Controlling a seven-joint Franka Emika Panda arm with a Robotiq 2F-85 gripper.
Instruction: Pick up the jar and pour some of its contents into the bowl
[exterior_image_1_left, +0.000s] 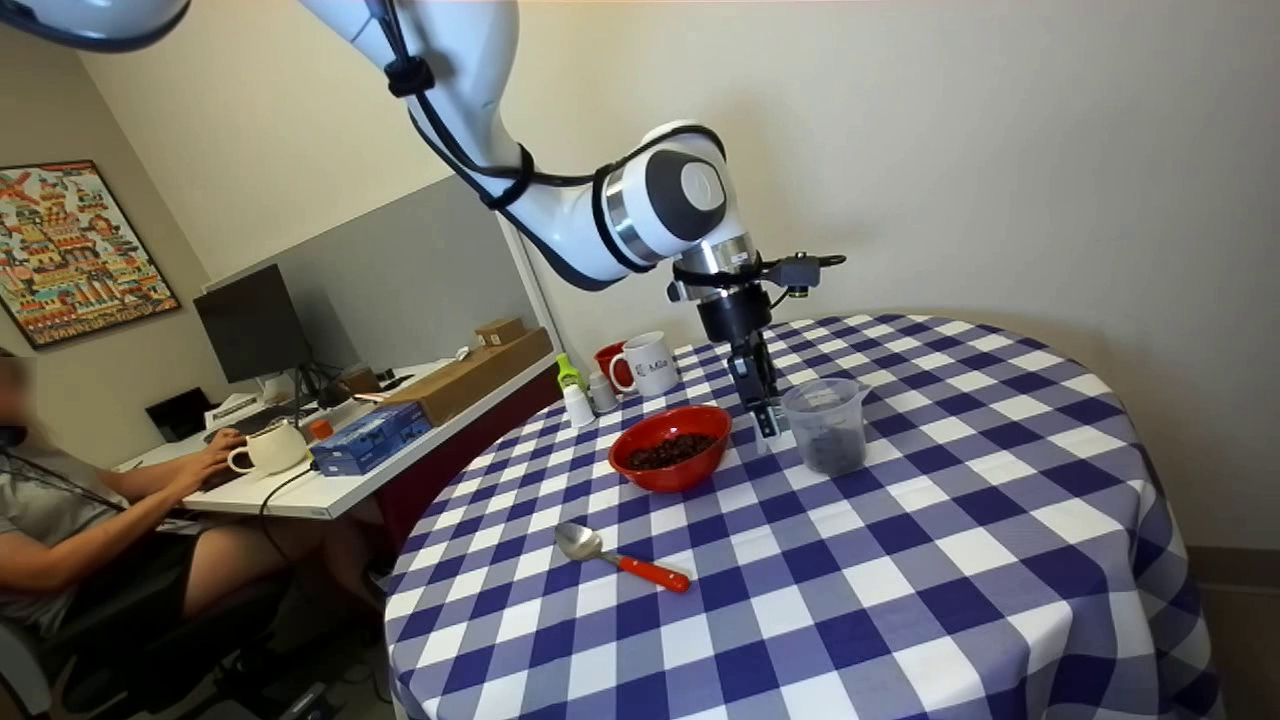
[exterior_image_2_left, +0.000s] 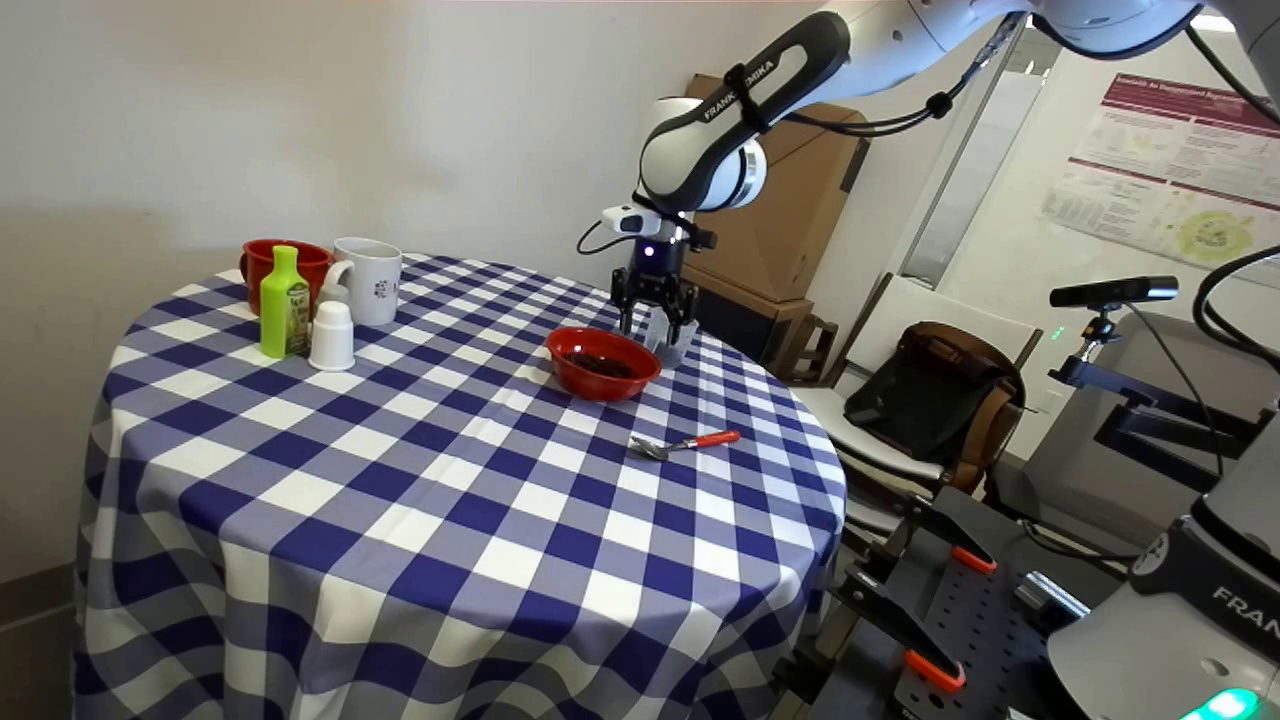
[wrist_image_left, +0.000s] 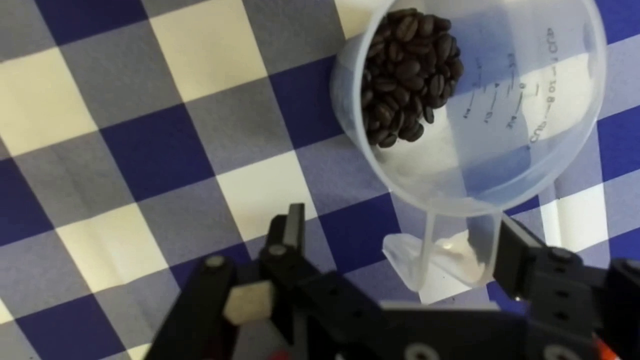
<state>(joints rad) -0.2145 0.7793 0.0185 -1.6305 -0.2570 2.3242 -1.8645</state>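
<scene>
Clear cylindrical plastic jar (exterior_image_1_left: 825, 412) beside black two-fingered gripper (wrist_image_left: 402, 232)

It stands upright, its handle (wrist_image_left: 460, 235) between the parted fingers (wrist_image_left: 517, 250); in an exterior view it is right of the gripper, the glossy round red bowl (exterior_image_1_left: 690, 475) left.

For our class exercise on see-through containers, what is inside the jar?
In the wrist view, dark coffee beans lie inside the jar. The topmost beans cover those deeper down and the part of the jar's bottom beneath them, so what lies there cannot be seen.
</scene>
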